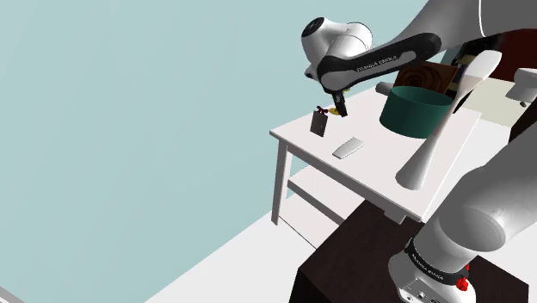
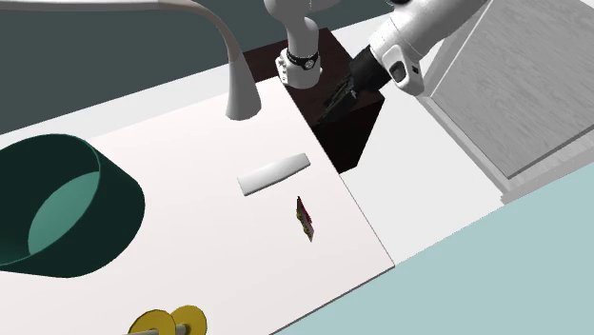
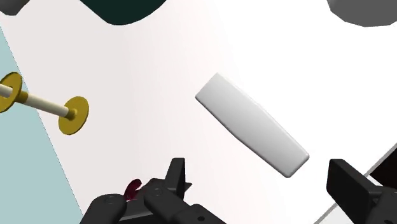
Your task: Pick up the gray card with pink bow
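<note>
your tool (image 1: 340,109) hangs just beside the gray card (image 1: 319,123), fingers (image 3: 348,184) spread apart, seemingly because the card stands upright on the desk (image 1: 370,176), near its edge, and needs a straddling pinch.

Card (image 3: 133,188) mostly hidden behind hand (image 3: 261,173); green bowl (image 2: 119,214) cut off at frame edge.

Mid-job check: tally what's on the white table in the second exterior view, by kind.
Dark green round tub: 1
Small gray card with pink bow: 1
Flat white oblong slab: 1
Yellow-disced rod: 1
White curved-neck stand: 1
Total: 5
</note>
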Controlling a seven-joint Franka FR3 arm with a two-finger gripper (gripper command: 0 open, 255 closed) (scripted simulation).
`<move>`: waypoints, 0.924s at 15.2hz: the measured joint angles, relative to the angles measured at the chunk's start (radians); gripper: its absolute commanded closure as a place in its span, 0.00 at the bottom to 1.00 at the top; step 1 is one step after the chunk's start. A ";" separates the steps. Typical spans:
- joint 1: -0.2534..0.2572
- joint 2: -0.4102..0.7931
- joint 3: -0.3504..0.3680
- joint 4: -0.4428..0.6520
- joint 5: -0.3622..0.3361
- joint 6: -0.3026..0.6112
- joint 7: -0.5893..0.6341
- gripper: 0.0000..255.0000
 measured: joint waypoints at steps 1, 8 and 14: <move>-0.003 0.026 0.001 0.010 -0.039 0.004 -0.018 0.00; -0.034 0.259 -0.023 0.120 -0.341 0.063 -0.133 0.00; -0.040 0.470 -0.055 0.249 -0.600 0.103 -0.212 0.00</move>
